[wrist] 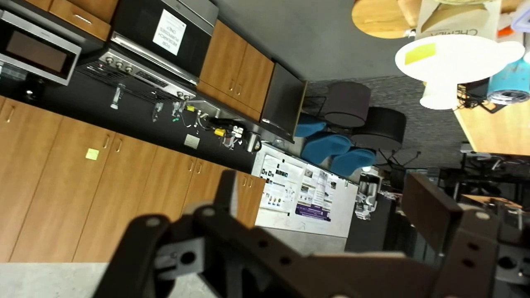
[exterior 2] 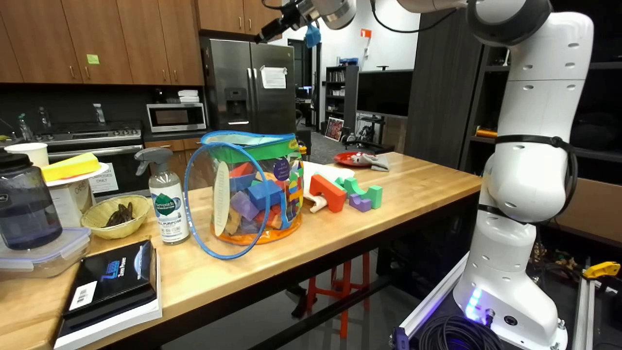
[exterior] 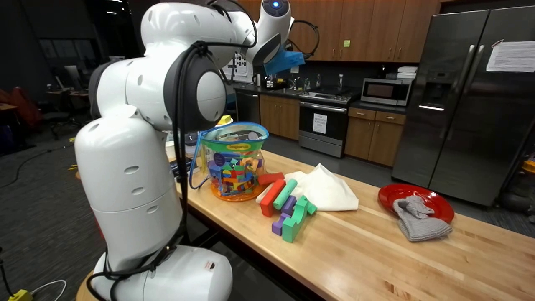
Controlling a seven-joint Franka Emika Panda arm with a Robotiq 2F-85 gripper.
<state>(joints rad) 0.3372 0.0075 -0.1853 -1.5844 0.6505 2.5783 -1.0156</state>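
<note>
My end effector (wrist: 322, 186) hangs high above the surface (exterior: 355, 259), spread wide with nothing gripped, facing roughly level across the room toward the cabinets (wrist: 83, 178), so I judge this to be a free-air stage ahead of any contact. Below me, the clear bag (exterior: 240, 146) full of blocks stands upright, with a loose red block (exterior: 273, 198), a green block (exterior: 291, 228) and a purple block (exterior: 288, 205) near it beside a white cloth (exterior: 330, 190); as I read it, a grasp among these would call for tipping downward, lowering clear of the bag, and only then closing
</note>
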